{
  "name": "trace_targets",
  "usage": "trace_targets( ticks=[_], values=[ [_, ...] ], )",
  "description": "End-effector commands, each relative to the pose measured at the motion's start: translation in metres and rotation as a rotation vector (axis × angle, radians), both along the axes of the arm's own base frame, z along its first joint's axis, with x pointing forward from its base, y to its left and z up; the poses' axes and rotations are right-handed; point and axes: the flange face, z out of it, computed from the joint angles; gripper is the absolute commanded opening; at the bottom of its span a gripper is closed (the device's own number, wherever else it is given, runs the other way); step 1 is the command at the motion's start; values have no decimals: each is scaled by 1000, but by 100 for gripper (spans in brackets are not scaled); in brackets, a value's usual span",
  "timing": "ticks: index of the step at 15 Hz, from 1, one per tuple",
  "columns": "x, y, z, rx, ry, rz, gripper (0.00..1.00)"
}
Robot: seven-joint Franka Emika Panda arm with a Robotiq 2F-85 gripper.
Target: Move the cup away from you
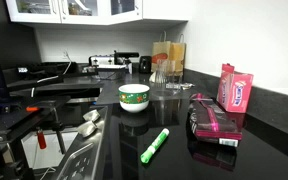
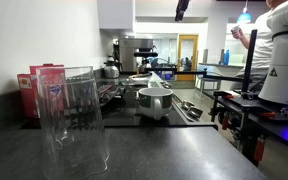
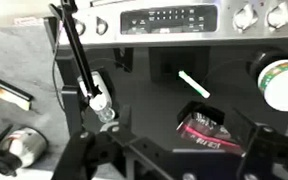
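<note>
The dark worktop (image 1: 259, 155) carries everything here, with white wall cabinets (image 1: 84, 10) above its far end. In the wrist view a silver appliance with knobs and a display (image 3: 174, 20) runs along the top edge. At the bottom of that view the claw (image 3: 179, 162) hangs above the worktop with its two dark fingers (image 3: 94, 158) spread wide apart and nothing gripped between them. A tall clear glass (image 2: 74, 125) fills the foreground of an exterior view, with a red box (image 2: 39, 88) just behind it. A pink box (image 1: 234, 88) stands upright near the worktop's edge, and a flat pink and dark packet (image 1: 214, 125) lies just in front of it. The cup (image 1: 134, 96) sits upright near the middle of the worktop, apart from the claw and at the right edge of the wrist view (image 3: 284, 85). A green marker (image 1: 154, 145) lies near the cup, not touching it.
</note>
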Motion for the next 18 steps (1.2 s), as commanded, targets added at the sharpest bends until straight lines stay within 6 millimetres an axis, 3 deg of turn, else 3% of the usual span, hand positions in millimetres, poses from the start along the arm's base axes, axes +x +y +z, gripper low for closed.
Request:
trace_targets(
  ticks=[1,6,9,14,18],
  values=[
    [0,0,0,0,1,0,100],
    [0,0,0,0,1,0,100],
    [20,25,-22,63,10,17,100],
    [66,104,-95,117,45,26,100],
    [100,142,-170,63,108,58,100]
  ],
)
